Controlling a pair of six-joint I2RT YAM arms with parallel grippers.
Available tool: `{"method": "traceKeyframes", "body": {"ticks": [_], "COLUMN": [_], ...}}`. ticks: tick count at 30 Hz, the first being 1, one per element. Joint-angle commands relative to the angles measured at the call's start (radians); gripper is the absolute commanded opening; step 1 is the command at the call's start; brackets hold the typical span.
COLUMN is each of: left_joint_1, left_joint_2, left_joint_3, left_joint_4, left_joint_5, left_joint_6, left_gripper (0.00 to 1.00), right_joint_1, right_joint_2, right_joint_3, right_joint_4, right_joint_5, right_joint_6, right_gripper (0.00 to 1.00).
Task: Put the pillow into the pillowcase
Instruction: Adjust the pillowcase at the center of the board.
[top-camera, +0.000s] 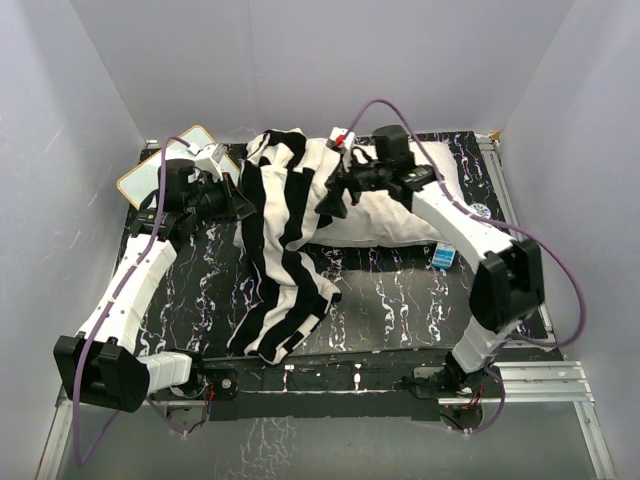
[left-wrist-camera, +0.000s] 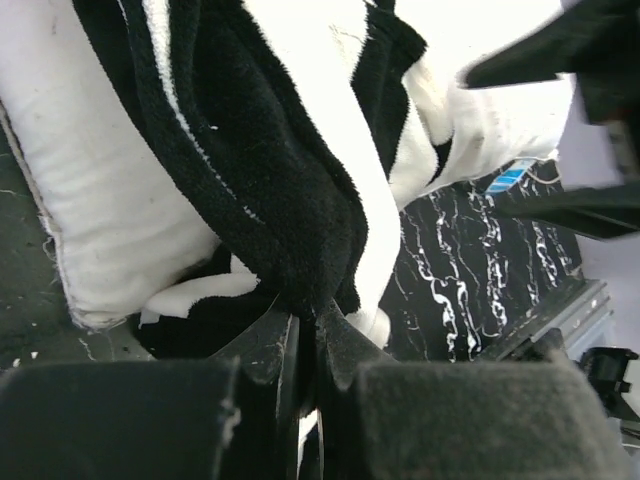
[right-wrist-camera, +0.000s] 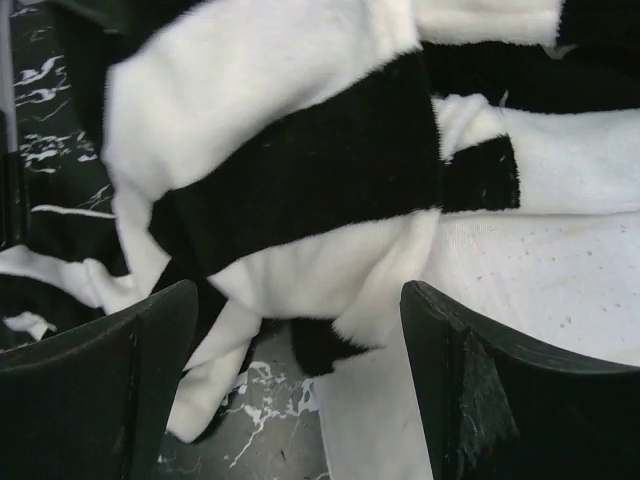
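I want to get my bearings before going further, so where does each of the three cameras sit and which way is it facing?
Top external: above and behind the bases, looking down at the table; shows the left arm and right arm whole.
Left wrist: on the left arm, looking along its left tool, shut on a pillowcase fold.
Right wrist: on the right arm, looking down through its open right tool at pillowcase lying over the pillow.
Shared: every view shows the striped pillowcase.
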Motion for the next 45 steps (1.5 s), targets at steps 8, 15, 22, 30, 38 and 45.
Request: {"method": "traceKeyframes", "body": {"ticks": [8,15,22,30,38,45], "left_joint_1": [0.003,0.003,0.003,0.003,0.004,0.004], "left_joint_2": [-0.081,0.053,0.318,0.288,0.103,-0.192], "left_joint_3": [-0.013,0.317,0.782,0.637,0.157,-0.123], "left_joint_4": [0.059,-0.047,-0.079,-0.002,-0.045,0.028], "left_joint_5": [0.088,-0.010,0.027,-0.033,-0.161,-0.048], "left_joint_6": [-0.078,0.049,0.068,0.112,0.152,0.009], "left_gripper": [0.00,0.00,0.00,0.16,0.65,0.77], "right_joint_1": [0.018,-0.083,-0.214,-0.212,-0.150,-0.221], "right_joint_2": [0.194,0.021,-0.020,-0.181,-0.299,-0.386], "right_joint_3": [0.119,0.369,0.633,0.329,-0.129,-0.158], "right_joint_4": [0.036,-0.045,-0.152,-0.285,-0.475,-0.496], "right_joint_5": [0.150,0.050,0.025,-0.356,-0.180,-0.209], "right_joint_6": [0.189,0.138,0.097,-0.154,-0.479,-0.493], "right_gripper": [0.13,0.08,0.08,0.09,0.48,0.94]}}
